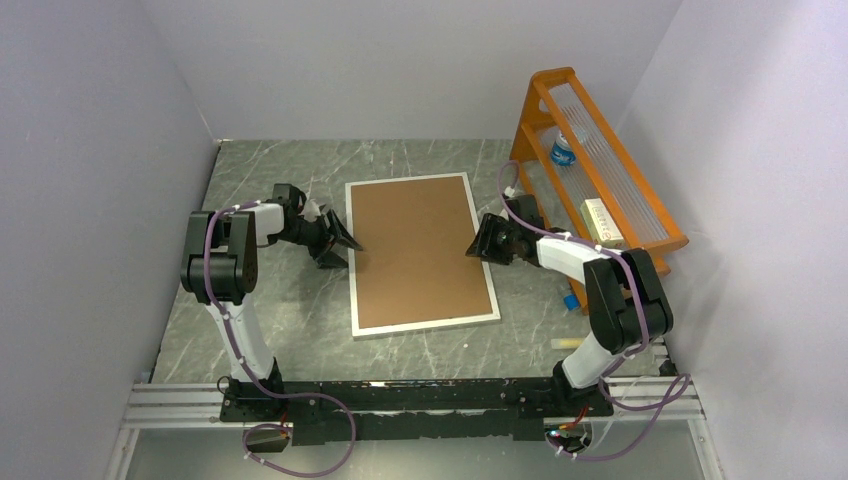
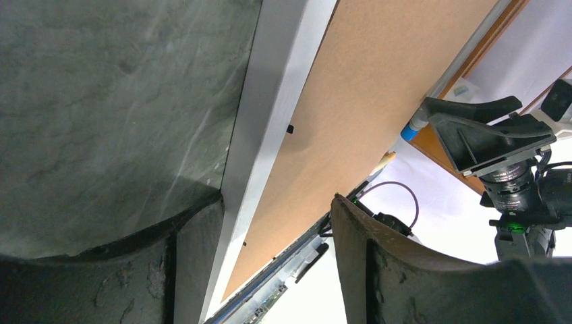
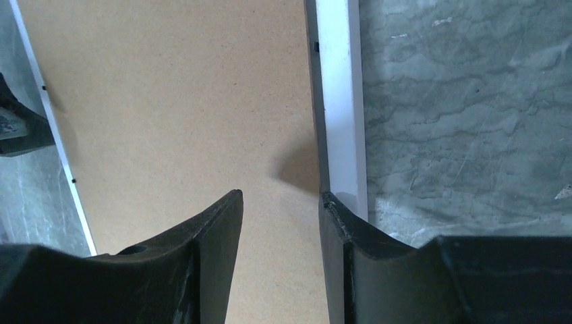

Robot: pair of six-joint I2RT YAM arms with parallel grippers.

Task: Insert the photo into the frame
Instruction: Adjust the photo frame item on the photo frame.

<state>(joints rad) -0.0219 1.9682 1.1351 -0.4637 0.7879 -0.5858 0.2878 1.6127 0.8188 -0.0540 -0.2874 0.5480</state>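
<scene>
The left gripper (image 1: 342, 243) is standing at the left long edge of the frame (image 1: 425, 327), and the right gripper (image 1: 482, 243) is standing at its right long edge, roughly opposite. This pairing is probably serving to steady or square the frame from both sides. In the top view the frame is lying flat and face down. The brown backing board (image 1: 420, 250) is filling its opening and facing up, and the orange rack (image 1: 548, 78) is standing beyond the frame's right edge. The photo is not showing in any view, so whether it is lying beneath the board cannot be told. In the left wrist view the jaws are standing fairly wide and straddling the frame (image 2: 270, 101) at its white border. The outer finger (image 2: 195, 263) is sitting against the border's outside, while the inner finger (image 2: 378, 270) is hanging over the board. Bare board is showing in the gap, so nothing is being clamped. In the right wrist view the jaws are standing at a moderate gap. The inner finger (image 3: 202, 256) is hovering over the board, and the outer finger (image 3: 351, 263) is covering the frame's right border (image 3: 340, 101). Only board is showing between them, so no grip is being made, and whether the tips are pressing down cannot be told. If the photo is already seated, the work is likely nearing its end.
</scene>
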